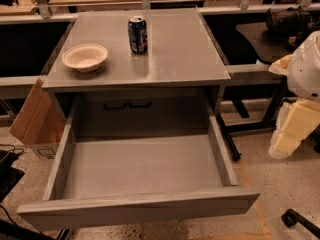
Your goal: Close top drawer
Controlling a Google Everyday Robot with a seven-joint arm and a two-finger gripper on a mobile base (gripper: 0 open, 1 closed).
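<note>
Frame-L: brown cardboard box [32, 119] leans against the grey metal desk [185, 59], standing on the floor. On desk top, L part: shallow round white bowl [85, 57]. Just R of it and apart from it: upright blue drink can [137, 34]. Neither matters for the move.

Centre: wide grey matte top drawer [140, 169], pulled far out toward cam. Its plain flat front panel [140, 206] is nearest cam, long axis running L–R across frame. Slide axis runs front-to-back, in under the desk top.

Frame-R: cream-coloured gripper [285, 143] hangs below the white arm [307, 69], off the drawer's R side wall. It's apart from the wall, over the floor, touching nothing. It's almost fully open; nothing seen held.

Key relation: front panel lies L of the gripper and nearer cam, so gripper is beside the drawer, not in front of it.

Judgement: closing not begun. Next move needs gripper to go round the R front corner to the panel's outer face, then push away from cam along the slide axis. Contact near panel centre prob. better. A push at the R end could skew the drawer in its runners.
</note>
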